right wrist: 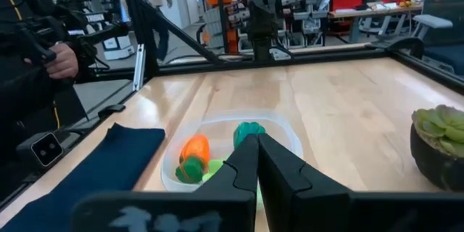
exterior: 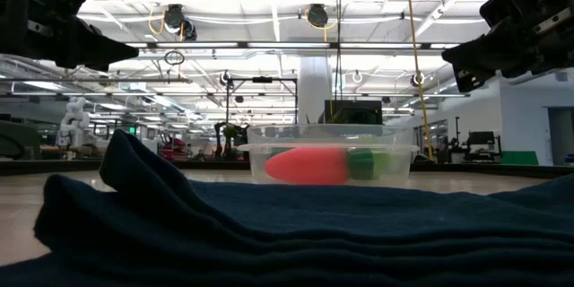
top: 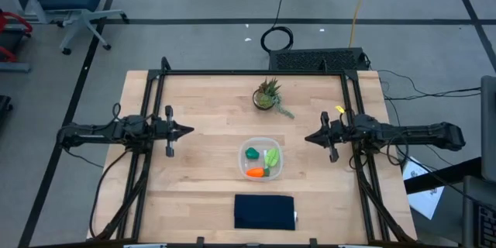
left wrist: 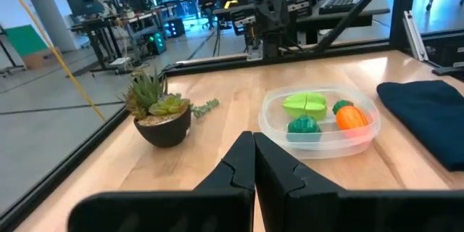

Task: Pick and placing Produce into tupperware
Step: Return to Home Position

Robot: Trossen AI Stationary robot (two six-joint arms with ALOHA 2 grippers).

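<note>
The clear tupperware [top: 260,158] stands on the wooden table's middle, toward the near edge. Inside it lie the produce: an orange carrot [top: 255,173] with a green top, a dark green lump [top: 252,153] and a yellow-green leaf piece [top: 271,157]. The wrist views show them too: carrot [left wrist: 351,116], lump [left wrist: 304,125], leaf piece [left wrist: 304,104]. My left gripper [top: 190,131] hangs shut above the table's left side, pointing level at the middle. My right gripper [top: 308,139] hangs shut above the right side, pointing back at it. Both are clear of the tupperware.
A small potted succulent [top: 268,95] stands behind the tupperware, toward the far edge. A folded dark navy cloth [top: 264,211] lies at the near edge. A black metal frame [top: 256,72] runs along the table's far and side edges. A person's hand [right wrist: 65,59] shows beyond the table.
</note>
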